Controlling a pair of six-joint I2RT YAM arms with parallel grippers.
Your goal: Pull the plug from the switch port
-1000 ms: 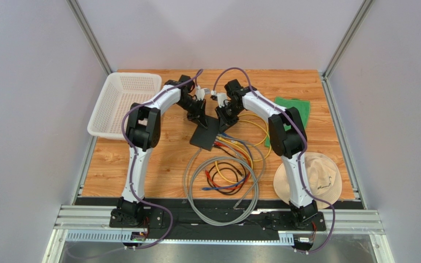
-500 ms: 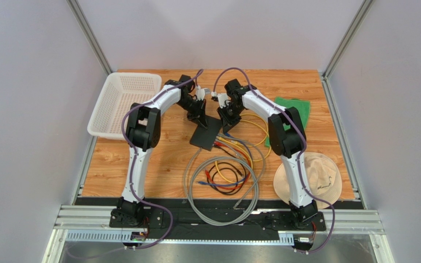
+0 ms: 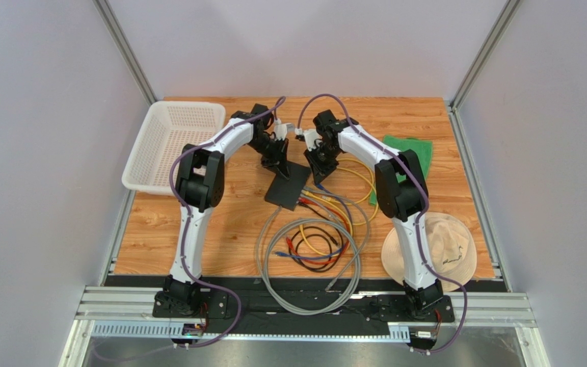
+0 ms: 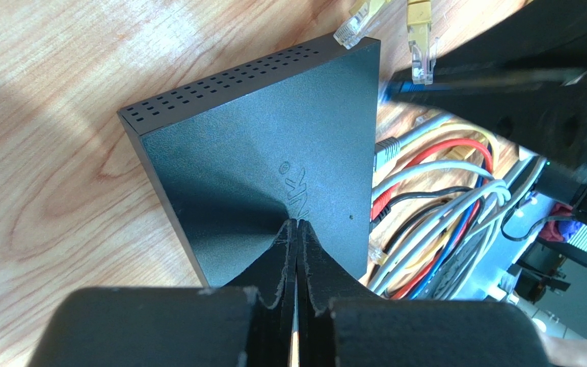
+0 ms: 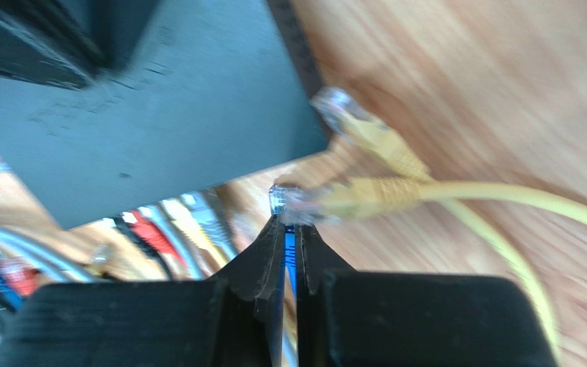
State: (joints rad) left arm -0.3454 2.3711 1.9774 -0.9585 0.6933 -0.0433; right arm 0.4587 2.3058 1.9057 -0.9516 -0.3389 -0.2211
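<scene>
The switch (image 3: 287,187) is a flat matte-black box lying at an angle mid-table, with cables running out of its near-right edge. My left gripper (image 4: 298,223) is shut and empty, its tips resting on the switch's top (image 4: 273,145). My right gripper (image 5: 289,222) stands at the switch's (image 5: 159,130) far corner, shut on the blue plug (image 5: 289,246). The plug's clear tip shows at the fingertips, a short way off the port edge. This view is blurred. In the left wrist view the blue plug (image 4: 396,88) sits under the right gripper.
Two loose yellow plugs (image 5: 365,134) lie on the wood beside the corner. Red, grey and yellow cables (image 4: 427,164) leave the other ports and coil in front (image 3: 312,252). A white basket (image 3: 140,153) stands far left, a green cloth (image 3: 407,153) and a hat (image 3: 430,248) on the right.
My right gripper's jaws have narrowed onto the blue plug and the wrist has shifted slightly. The left gripper has stayed on the switch.
</scene>
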